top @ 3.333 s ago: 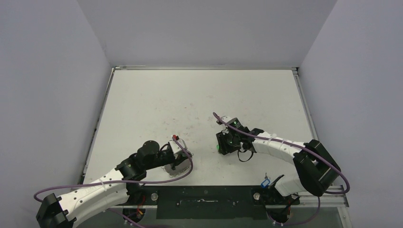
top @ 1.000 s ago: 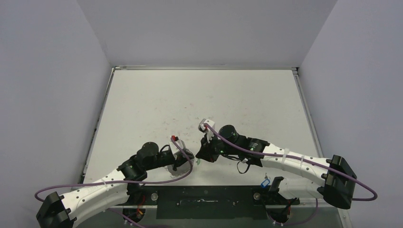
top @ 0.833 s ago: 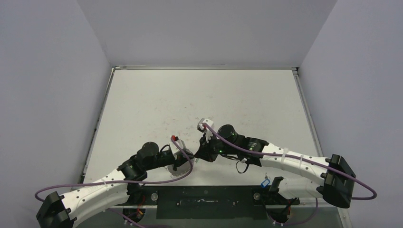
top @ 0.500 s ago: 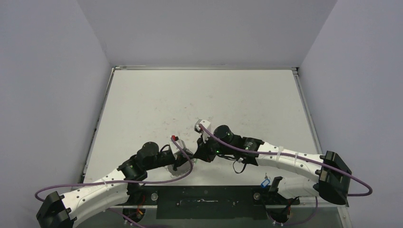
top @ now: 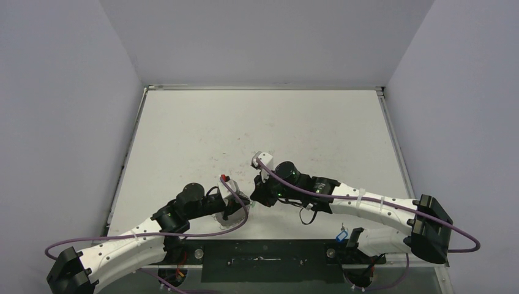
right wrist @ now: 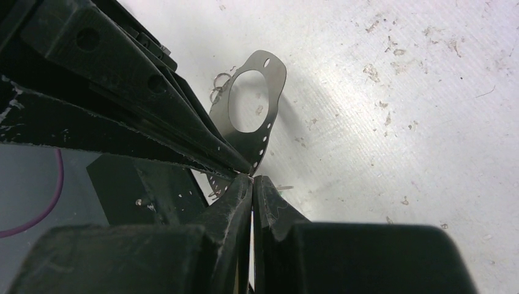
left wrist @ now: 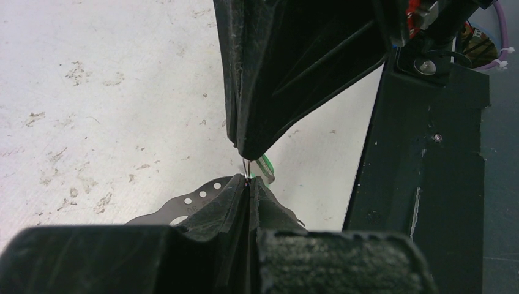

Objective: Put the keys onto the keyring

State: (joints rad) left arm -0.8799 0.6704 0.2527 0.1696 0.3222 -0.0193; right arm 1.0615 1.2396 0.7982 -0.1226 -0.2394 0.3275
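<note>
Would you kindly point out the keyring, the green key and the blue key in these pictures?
keyring (right wrist: 251,144): right wrist view, on the holed band below its opening.
green key (left wrist: 266,166): left wrist view, on its green tag.
blue key (top: 341,235): top external view, on its blue tag.

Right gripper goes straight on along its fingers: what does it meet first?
The left gripper, fingertips first: the right gripper, shut on the green key, sits almost tip to tip with it, beside the keyring the left one pinches. Contact unclear.
</note>
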